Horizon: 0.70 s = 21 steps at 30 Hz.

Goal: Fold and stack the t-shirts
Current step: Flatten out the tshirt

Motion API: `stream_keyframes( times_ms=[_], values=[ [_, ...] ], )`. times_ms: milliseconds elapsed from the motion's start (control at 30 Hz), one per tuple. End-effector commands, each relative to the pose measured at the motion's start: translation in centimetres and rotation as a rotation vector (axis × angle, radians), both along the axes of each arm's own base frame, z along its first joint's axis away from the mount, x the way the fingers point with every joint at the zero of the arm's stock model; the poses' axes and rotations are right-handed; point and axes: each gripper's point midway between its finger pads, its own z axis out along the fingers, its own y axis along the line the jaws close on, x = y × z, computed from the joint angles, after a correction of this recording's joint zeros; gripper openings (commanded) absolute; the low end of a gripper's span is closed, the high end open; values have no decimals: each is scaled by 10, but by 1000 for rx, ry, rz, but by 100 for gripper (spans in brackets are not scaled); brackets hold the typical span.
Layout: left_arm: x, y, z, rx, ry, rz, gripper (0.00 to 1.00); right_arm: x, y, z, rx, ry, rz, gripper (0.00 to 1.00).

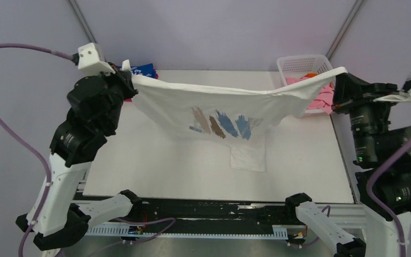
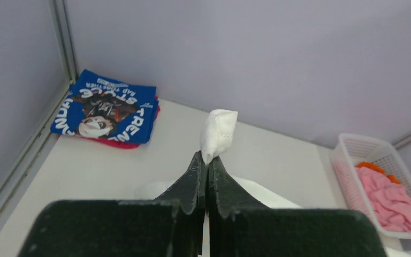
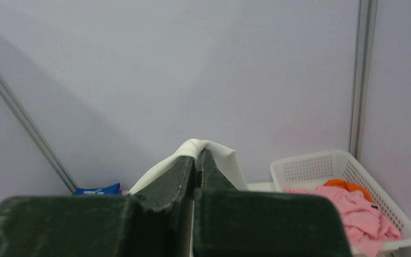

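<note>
A lab booth: grey panels [image 1: 214, 32], metal poles [image 1: 82, 21], white table [image 1: 310, 176].

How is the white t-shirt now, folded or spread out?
Spread out: the white t-shirt hangs stretched between the left gripper and the right gripper, each shut on an edge.

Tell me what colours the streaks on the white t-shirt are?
Brown and blue streaks, clearest in the top view.
</note>
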Motion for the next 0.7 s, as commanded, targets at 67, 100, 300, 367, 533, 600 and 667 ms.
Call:
stream_keyframes(
  times_ms=[67,100,300,367,533,600,667],
  values=[
    [-69,23,88,-51,-247,-148,0,-81,13,90,-100,-263,171,0],
    [-78,21,97,-55,-280,-189,0,-91,15,99,-111,-288,193,0],
    [-121,13,130,-75,-418,-368,0,-127,32,134,-164,-380,319,0],
    [-121,13,133,-71,-425,-372,0,-129,29,140,-167,-397,304,0],
    [-97,15,124,-48,-375,-287,0,-93,17,139,-171,-352,186,0],
    [-75,18,112,-30,-329,-199,0,-58,8,130,-187,-294,87,0],
    [-50,22,95,-1,-265,-91,0,-19,5,115,-205,-229,18,0]
  ],
)
